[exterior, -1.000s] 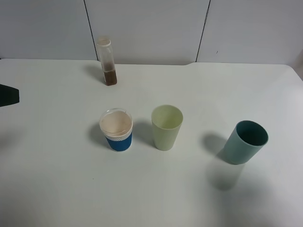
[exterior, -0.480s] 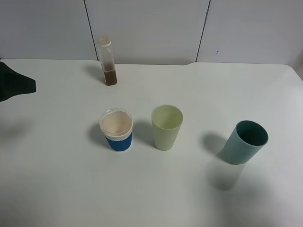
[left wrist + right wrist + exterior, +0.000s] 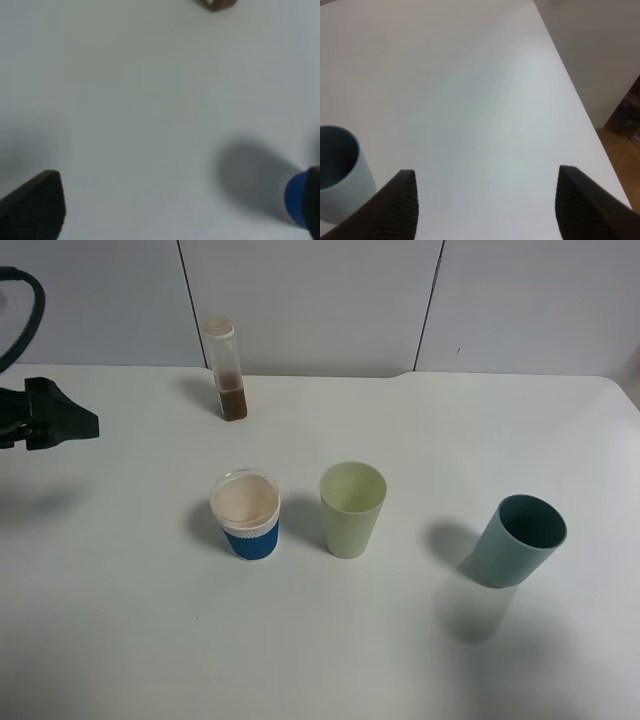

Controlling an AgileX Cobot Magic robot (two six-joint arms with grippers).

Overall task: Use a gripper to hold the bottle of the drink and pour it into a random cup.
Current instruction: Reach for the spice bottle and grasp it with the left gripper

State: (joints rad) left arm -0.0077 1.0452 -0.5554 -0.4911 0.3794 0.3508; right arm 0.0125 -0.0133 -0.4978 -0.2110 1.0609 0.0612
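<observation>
The bottle (image 3: 228, 370) stands upright at the back of the table, with the dark brown drink (image 3: 233, 403) filling its bottom; only its base (image 3: 217, 4) shows in the left wrist view. The pale yellow-green cup (image 3: 352, 508) stands upright and empty mid-table. My left gripper (image 3: 85, 425) hovers at the far left, well short of the bottle. Its jaws are open (image 3: 182, 200) with bare table between them. My right gripper (image 3: 490, 200) is open over the table's right side, holding nothing, and is out of the high view.
A white cup with a blue sleeve (image 3: 246, 514) stands left of the yellow-green cup and shows as blue (image 3: 297, 200) beside my left gripper's finger. A teal tumbler (image 3: 520, 540) stands at the right, also near my right gripper (image 3: 337, 175). The table's right edge (image 3: 580, 100) drops to the floor.
My left arm has come further into the high view from the left edge, moving right and slightly back toward the bottle. The cups and bottle have not moved.
</observation>
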